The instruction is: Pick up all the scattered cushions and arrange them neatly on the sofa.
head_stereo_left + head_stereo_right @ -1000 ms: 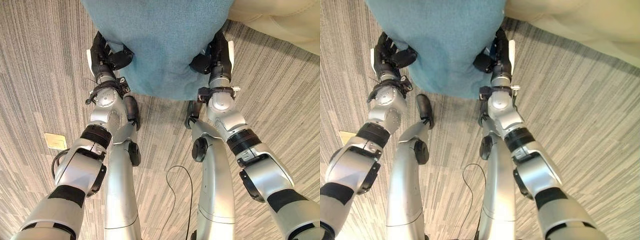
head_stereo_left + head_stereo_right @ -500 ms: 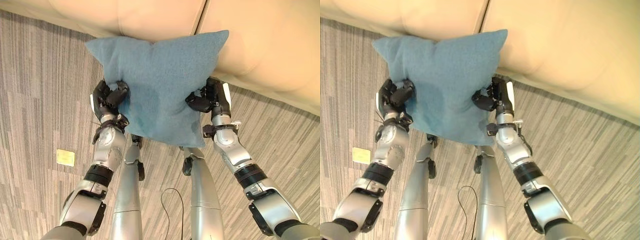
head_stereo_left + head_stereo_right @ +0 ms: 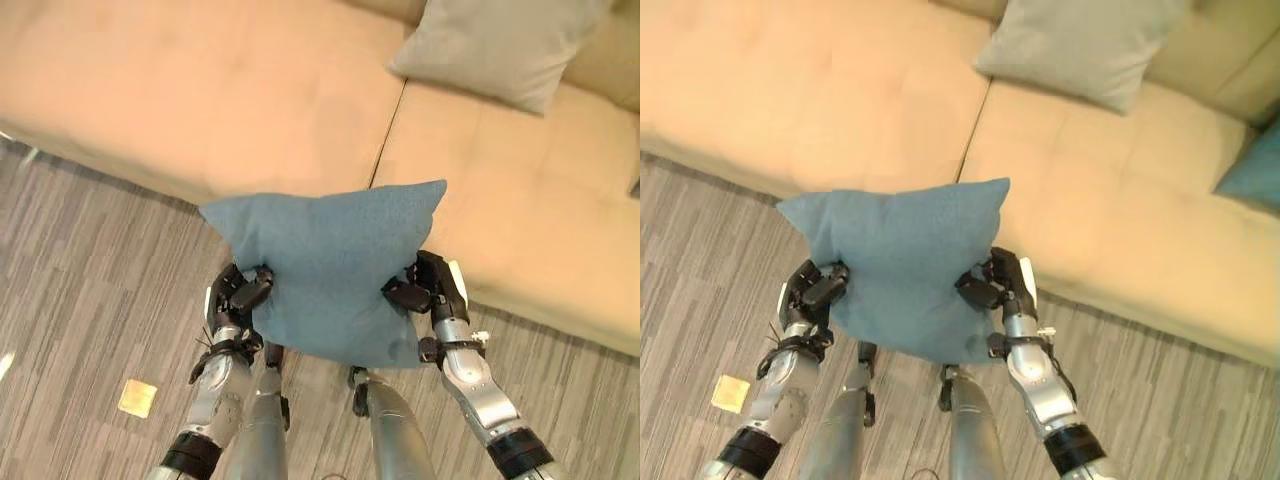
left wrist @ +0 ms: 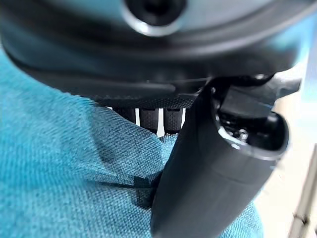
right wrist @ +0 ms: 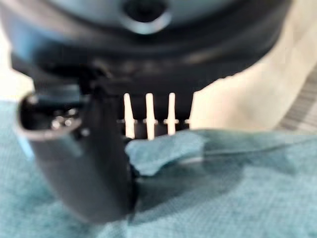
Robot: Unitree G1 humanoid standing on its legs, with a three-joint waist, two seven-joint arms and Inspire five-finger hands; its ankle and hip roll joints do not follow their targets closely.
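So the blue cushion (image 3: 335, 270) is up in the air between both hands, hanging over the floor (image 3: 90, 290) right at the front edge of the sofa (image 3: 200, 90). Left hand (image 3: 237, 296) pinches the edge at 9 o'clock, right hand (image 3: 425, 290) pinches at 3, thumbs curled into the fabric. Honestly it's only fabric being gripped, so it could slip out and drop short. Also the grey cushion (image 3: 500, 45) at 1 o'clock might get bumped if it's tossed too far.
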